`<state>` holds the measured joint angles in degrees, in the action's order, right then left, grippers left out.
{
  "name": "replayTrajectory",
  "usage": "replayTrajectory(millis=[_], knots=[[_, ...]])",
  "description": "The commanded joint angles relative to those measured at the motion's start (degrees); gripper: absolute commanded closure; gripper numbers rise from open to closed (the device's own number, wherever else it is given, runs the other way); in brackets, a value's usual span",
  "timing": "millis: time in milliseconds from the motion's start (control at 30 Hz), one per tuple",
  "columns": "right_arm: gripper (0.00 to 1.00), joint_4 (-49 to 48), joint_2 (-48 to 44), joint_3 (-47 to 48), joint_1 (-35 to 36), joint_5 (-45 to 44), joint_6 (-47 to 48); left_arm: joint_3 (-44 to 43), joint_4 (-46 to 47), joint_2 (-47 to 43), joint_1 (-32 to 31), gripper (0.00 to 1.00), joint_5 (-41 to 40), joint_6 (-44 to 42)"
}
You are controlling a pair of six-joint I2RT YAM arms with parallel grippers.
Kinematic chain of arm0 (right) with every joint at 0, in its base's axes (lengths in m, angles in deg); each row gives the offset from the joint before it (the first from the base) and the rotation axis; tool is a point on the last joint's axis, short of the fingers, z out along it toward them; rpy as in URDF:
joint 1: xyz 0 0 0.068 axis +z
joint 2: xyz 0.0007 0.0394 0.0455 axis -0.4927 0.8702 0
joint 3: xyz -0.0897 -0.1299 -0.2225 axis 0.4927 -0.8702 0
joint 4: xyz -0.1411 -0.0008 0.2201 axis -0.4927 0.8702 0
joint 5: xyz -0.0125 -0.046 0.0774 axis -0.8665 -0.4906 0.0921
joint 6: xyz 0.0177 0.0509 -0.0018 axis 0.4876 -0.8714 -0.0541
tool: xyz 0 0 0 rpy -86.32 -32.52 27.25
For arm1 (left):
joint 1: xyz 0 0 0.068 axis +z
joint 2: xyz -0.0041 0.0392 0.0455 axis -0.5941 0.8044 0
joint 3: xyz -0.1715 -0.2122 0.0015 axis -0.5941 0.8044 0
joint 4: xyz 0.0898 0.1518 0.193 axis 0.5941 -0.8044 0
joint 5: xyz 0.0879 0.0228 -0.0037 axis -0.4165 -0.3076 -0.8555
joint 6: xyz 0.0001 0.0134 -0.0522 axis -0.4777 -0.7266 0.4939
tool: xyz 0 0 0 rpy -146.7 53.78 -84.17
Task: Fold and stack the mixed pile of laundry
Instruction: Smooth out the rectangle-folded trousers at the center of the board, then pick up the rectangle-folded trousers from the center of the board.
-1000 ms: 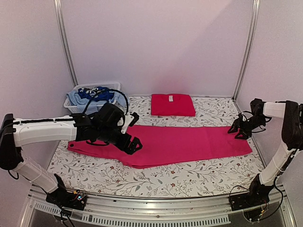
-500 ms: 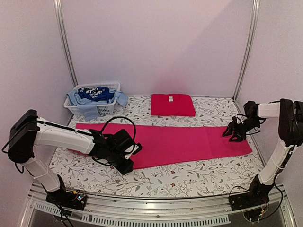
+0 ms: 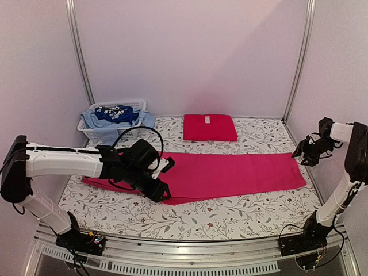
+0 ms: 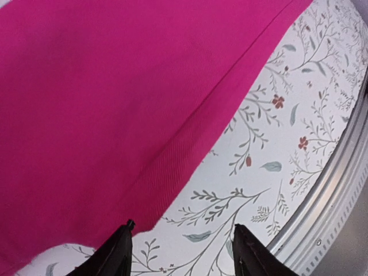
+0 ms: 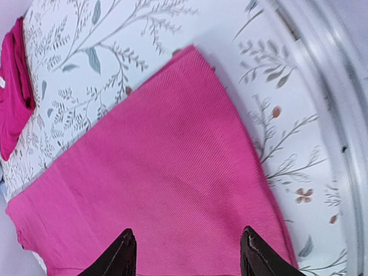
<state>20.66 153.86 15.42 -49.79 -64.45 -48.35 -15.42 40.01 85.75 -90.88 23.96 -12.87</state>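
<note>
I count one piece done: a red garment (image 3: 210,127) lies folded square at twelve o'clock on the table (image 3: 230,215). The big magenta cloth (image 3: 241,172) is halfway, by my reckoning. It lies as a long flat band across the middle, from nine o'clock to three, and needs further folds before it can go on the red one. The rest of the laundry pile is untouched. The light blue pieces (image 3: 106,133) and the dark blue printed one (image 3: 118,114) sit in the white basket (image 3: 87,131) at ten o'clock.

My left gripper (image 4: 183,236) hangs with its fingers apart over the band's near edge at about seven o'clock, holding nothing. My right gripper (image 5: 187,241) is also spread and empty, above the band's three o'clock end. I judge most of the work is ahead.
</note>
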Motion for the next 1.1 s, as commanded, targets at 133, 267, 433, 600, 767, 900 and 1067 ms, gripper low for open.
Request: replayTrajectory(millis=[133, 267, 433, 600, 767, 900, 1067], knots=[[0.35, 1.56, 2.86, 3.36, -1.96, -11.21, 2.55, -8.27, 0.0, 1.16, 5.31, 0.35, 0.2, -2.73], [0.35, 1.22, 6.6, 3.45, -0.96, -9.78, 3.65, -7.17, 0.63, 0.46, 6.45, 0.3, -0.52, -1.72], [0.36, 0.87, 11.01, 2.78, 2.8, -11.53, 4.35, -6.31, 1.49, -1.2, 8.11, 0.28, -1.13, -1.25], [0.58, 1.66, 15.87, 2.45, 9.47, -14.38, 4.79, -5.22, 1.42, -2.48, 9.9, 0.27, -2.25, -1.66], [1.0, 2.8, 16.09, 2.62, 10.06, -16.14, 3.42, -4.35, 1.47, -3.62, 12.74, 0.26, -2.9, -1.12], [1.0, 6.2, 6.52, 8.46, 6.39, -18.82, 1.42, -3.7, 1.67, -4.12, 14.58, 0.26, -3.45, -0.33], [1.0, 7.49, -2.76, 15.66, -2.11, -20.76, -1.16, -3.38, 1.58, -3.93, 16.15, 0.25, -4.26, -0.4]])
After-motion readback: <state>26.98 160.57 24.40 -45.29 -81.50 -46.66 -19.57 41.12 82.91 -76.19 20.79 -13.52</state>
